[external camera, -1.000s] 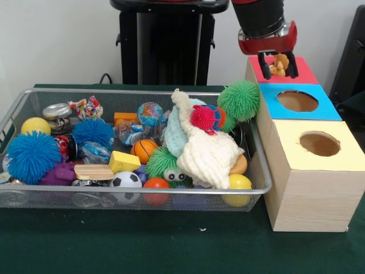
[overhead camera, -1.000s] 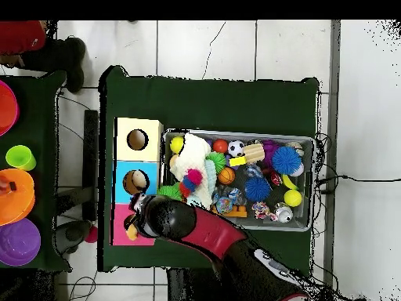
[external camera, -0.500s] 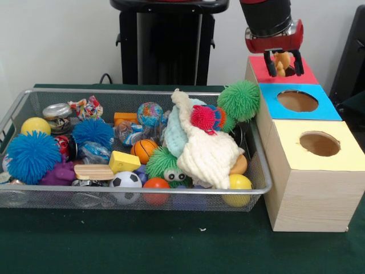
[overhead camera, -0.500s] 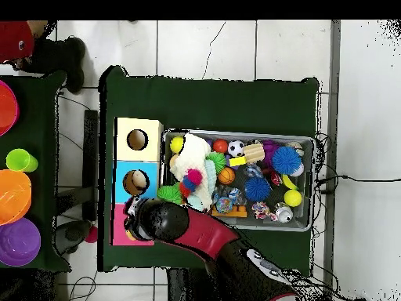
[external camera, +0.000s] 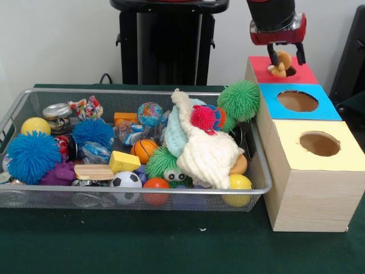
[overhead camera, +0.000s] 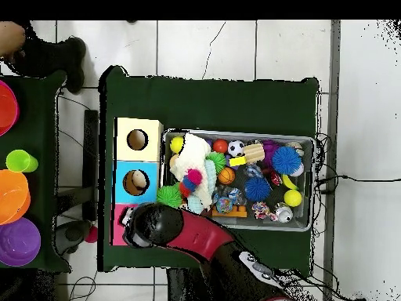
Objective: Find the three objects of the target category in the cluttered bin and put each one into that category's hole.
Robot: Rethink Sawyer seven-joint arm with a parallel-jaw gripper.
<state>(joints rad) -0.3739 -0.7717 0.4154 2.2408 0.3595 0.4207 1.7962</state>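
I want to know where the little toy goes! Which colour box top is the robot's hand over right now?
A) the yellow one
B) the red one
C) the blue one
B: in the front view the gripper hangs over the red box top, with a small tan toy between its jaws at the hole there, while the blue box top and the yellow box top sit nearer with nothing over them.
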